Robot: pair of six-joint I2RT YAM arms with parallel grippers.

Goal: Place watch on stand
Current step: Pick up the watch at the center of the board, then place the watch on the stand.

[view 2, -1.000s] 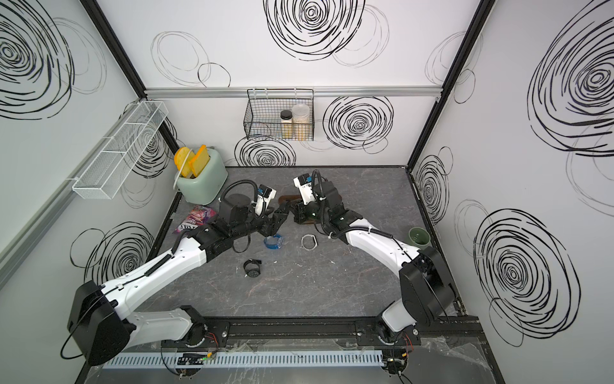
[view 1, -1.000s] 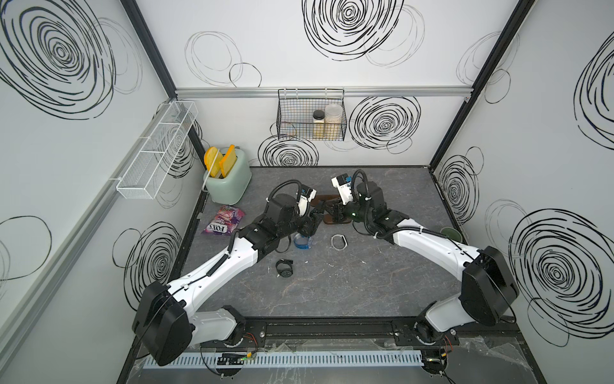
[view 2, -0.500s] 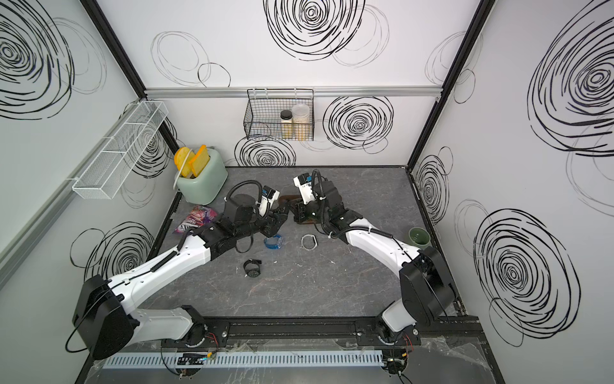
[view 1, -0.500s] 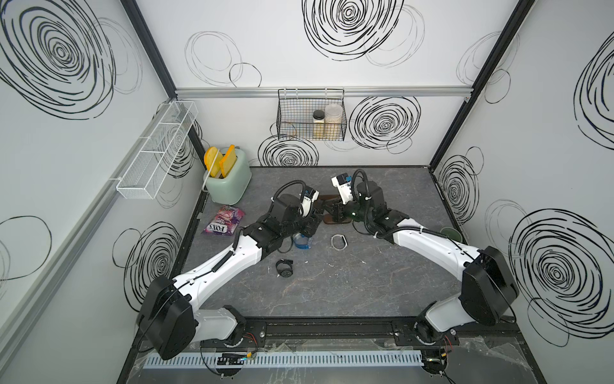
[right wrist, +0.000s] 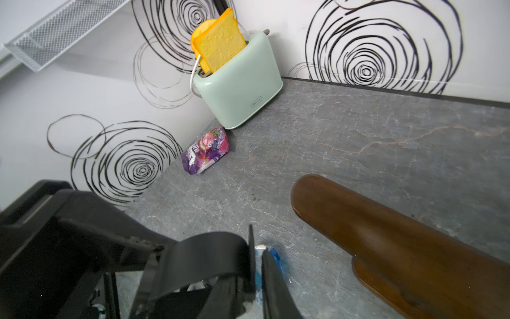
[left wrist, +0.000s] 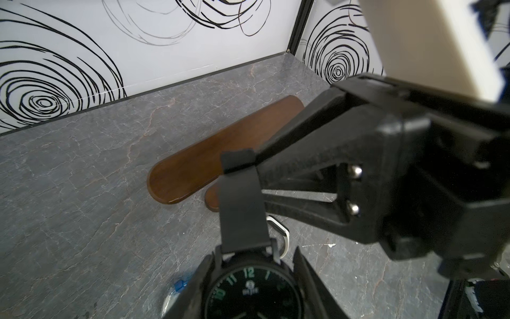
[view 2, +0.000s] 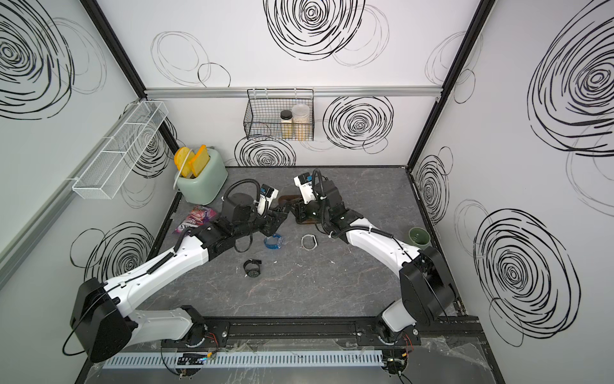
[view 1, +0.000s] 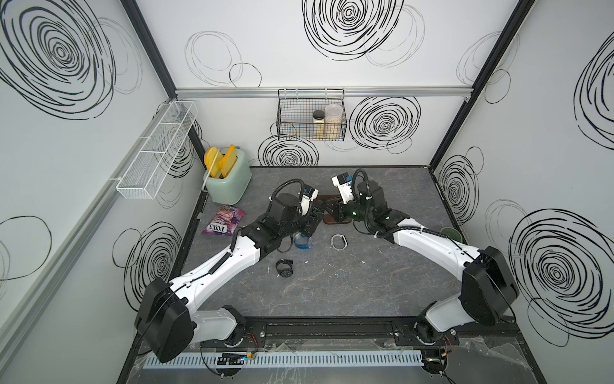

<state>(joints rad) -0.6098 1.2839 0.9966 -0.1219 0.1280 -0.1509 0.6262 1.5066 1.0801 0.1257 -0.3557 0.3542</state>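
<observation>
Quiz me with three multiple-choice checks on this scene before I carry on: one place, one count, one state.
1. Where on the table does the toaster stand?
A. far corner on the left arm's side
B. dead centre
C. front edge

2. How many watches lie loose on the table?
A. one
B. three
C. five

3. State of the green-numeral watch against the stand:
A. hung on its bar
B. dropped flat on the table
C. gripped by the left gripper, off the stand

1 A: both top views show it against the walls there.
2 B: a blue one, a white one and a black one.
3 C: the left wrist view shows its case between the fingers, and the bar's visible part is bare.
</observation>
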